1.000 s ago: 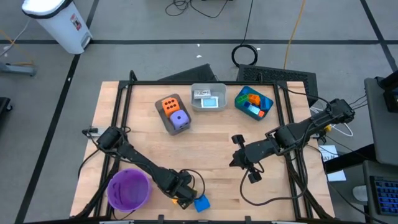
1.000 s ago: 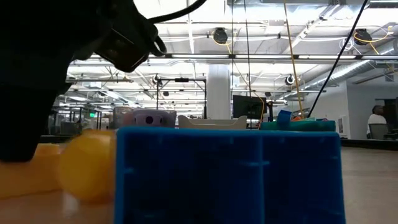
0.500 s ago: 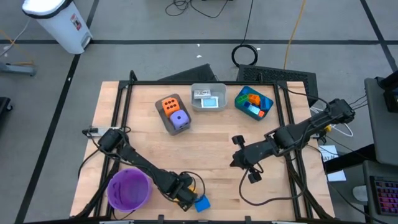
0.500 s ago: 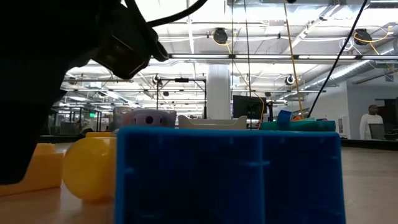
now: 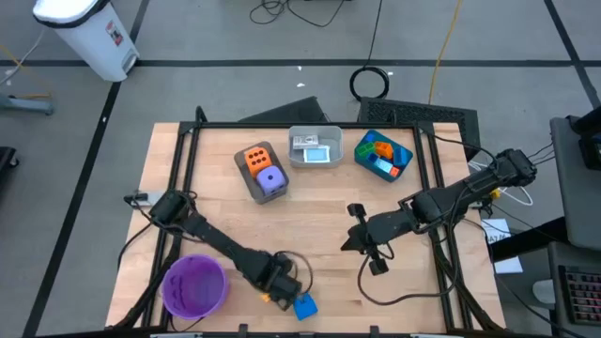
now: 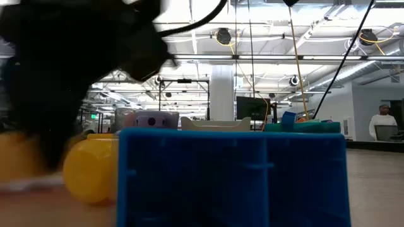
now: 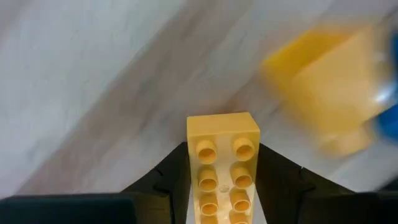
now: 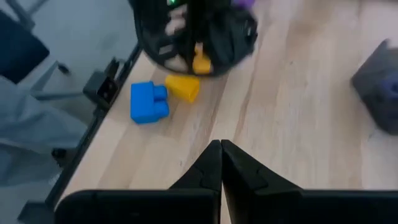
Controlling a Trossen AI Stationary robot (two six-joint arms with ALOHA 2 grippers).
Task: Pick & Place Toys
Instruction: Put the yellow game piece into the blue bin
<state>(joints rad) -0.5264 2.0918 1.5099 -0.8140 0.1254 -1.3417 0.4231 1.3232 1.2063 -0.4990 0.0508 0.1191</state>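
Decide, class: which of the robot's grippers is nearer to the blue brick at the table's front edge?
Left. The left gripper, holding a yellow brick, is right beside the blue brick; the right gripper waits mid-table, well away.

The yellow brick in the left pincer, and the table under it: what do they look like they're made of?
The yellow brick, held between the left pincer's fingers, looks like moulded hard plastic: even colour, smooth slightly glossy faces, two rows of round studs. The table looks like pale wood with a matt finish: faint grain lines run along its top. Neither can be confirmed beyond the look.
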